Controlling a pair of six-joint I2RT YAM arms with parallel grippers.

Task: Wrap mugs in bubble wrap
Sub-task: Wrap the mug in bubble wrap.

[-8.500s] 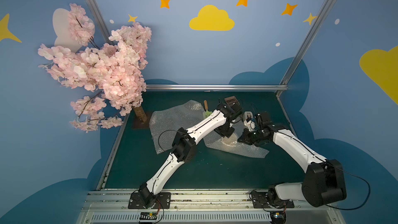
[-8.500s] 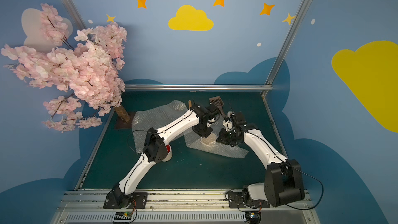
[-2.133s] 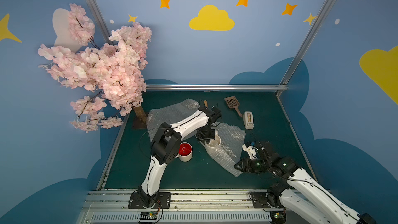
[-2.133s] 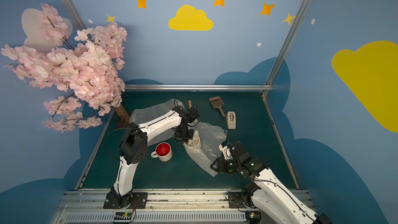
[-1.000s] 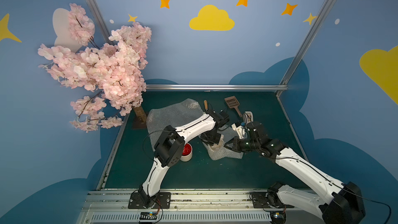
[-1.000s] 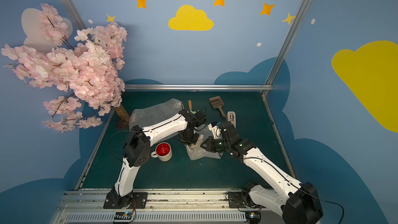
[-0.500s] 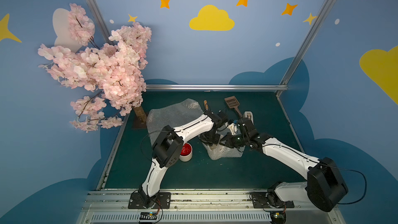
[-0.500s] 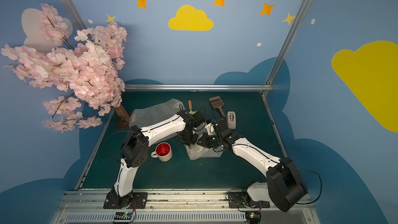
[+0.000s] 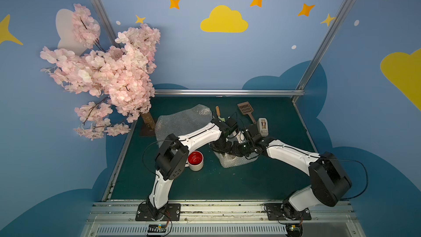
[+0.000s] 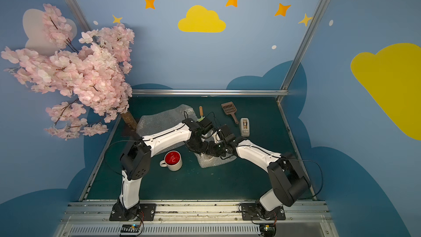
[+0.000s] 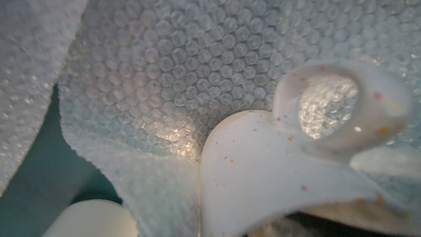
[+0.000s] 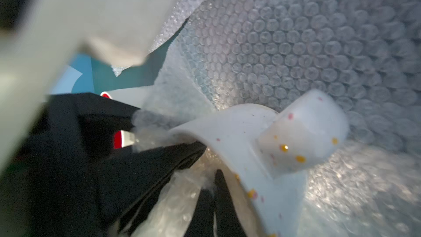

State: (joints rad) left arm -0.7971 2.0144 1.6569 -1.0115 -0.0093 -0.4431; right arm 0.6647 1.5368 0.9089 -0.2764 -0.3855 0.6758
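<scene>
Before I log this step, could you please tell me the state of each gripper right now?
Left gripper: slightly open.
Right gripper: closed, pinching the bubble wrap.

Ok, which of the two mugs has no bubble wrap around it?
The red-lined mug, standing bare on the table; the speckled mug sits in bubble wrap.

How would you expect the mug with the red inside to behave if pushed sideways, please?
The mug looks squat and upright, so it would probably slide, not tip. Its glossy glaze may slip in a pinch. Its handle sticks out, so off-centre pushes might turn it.
</scene>
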